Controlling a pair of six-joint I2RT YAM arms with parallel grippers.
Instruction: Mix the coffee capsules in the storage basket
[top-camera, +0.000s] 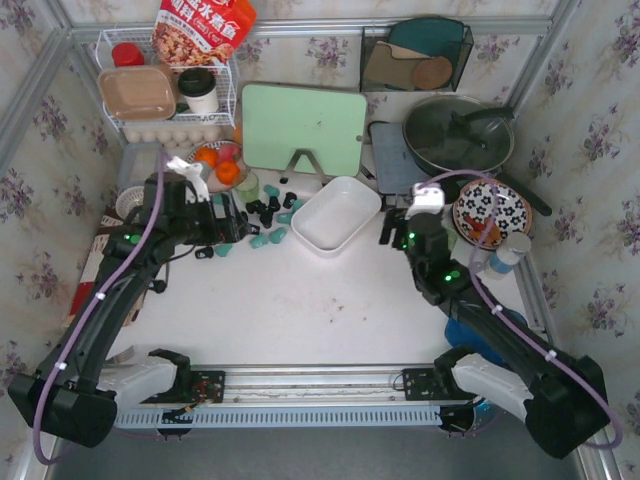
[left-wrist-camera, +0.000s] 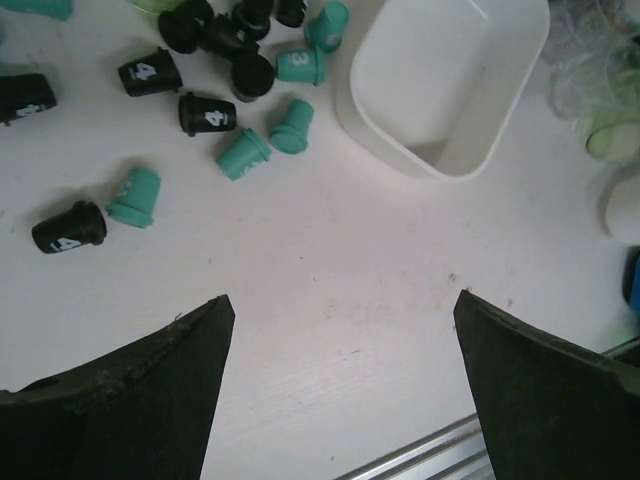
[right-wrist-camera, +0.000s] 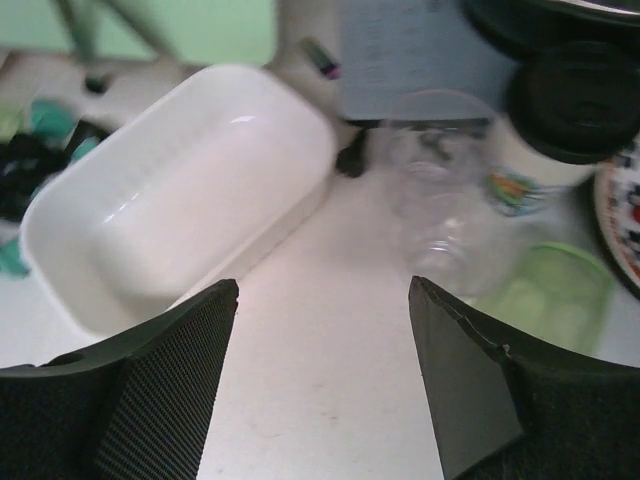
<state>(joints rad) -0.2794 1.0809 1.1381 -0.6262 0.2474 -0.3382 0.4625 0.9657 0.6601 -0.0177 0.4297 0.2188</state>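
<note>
The white storage basket (top-camera: 337, 214) sits empty at the table's middle; it also shows in the left wrist view (left-wrist-camera: 445, 80) and the right wrist view (right-wrist-camera: 180, 200). Black and teal coffee capsules (top-camera: 268, 212) lie scattered on the table left of it, clear in the left wrist view (left-wrist-camera: 243, 152). My left gripper (top-camera: 222, 232) is open and empty, hovering near the capsules (left-wrist-camera: 340, 300). My right gripper (top-camera: 392, 232) is open and empty just right of the basket (right-wrist-camera: 322, 285).
A green cutting board (top-camera: 302, 128) stands behind the basket. Oranges (top-camera: 218, 164) lie in a bowl at the left. A pan (top-camera: 458, 135), a flowered plate (top-camera: 492, 212), a clear cup (right-wrist-camera: 435, 190) and a green cup (right-wrist-camera: 550, 290) crowd the right. A wire rack (top-camera: 165, 95) stands back left.
</note>
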